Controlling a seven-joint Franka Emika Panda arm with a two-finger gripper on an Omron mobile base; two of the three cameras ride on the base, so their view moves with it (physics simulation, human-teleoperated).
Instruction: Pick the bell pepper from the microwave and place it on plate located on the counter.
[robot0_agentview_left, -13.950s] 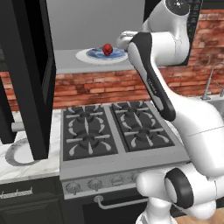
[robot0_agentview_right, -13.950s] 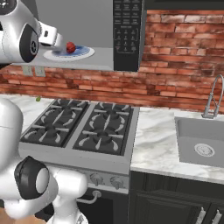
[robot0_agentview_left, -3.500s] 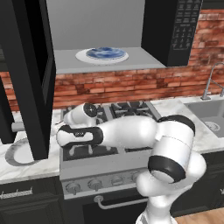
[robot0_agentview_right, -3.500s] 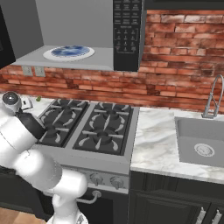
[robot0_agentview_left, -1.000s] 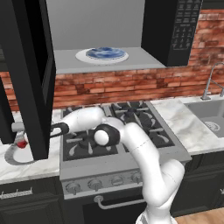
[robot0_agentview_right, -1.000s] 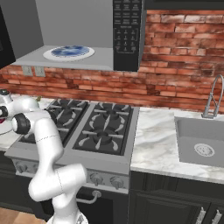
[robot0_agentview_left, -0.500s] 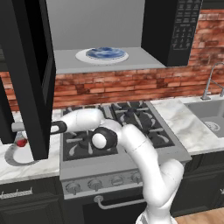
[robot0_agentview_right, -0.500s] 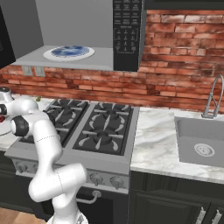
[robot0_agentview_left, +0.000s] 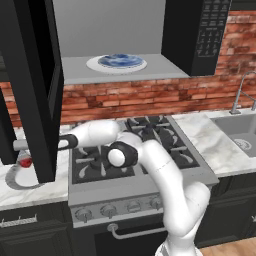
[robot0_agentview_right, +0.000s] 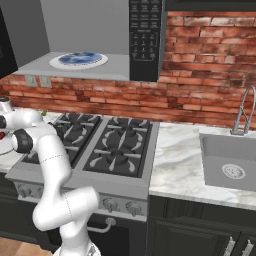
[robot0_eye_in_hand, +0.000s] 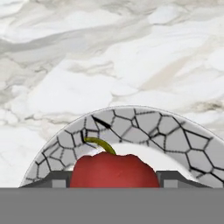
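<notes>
I see the microwave (robot0_agentview_left: 125, 55) open above the stove, a blue-patterned plate (robot0_agentview_left: 117, 62) inside its cavity. My arm reaches left over the counter (robot0_eye_in_hand: 109, 57). Below the hand lies the plate (robot0_eye_in_hand: 175, 135), grey-rimmed. The gripper (robot0_eye_in_hand: 114, 181) pinches the bell pepper (robot0_eye_in_hand: 114, 170) between both fingertips, above the plate.

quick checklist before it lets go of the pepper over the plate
1. The bell pepper is between the fingers: ok.
2. The plate is under the pepper: ok.
3. The plate is on the counter, not the stove: ok.
4. The pepper touches the plate: cannot tell.
5. The pepper sits over the plate's middle: cannot tell; only the rim side is in sight.
6. The microwave is free of the pepper: ok; a patterned plate remains.
</notes>
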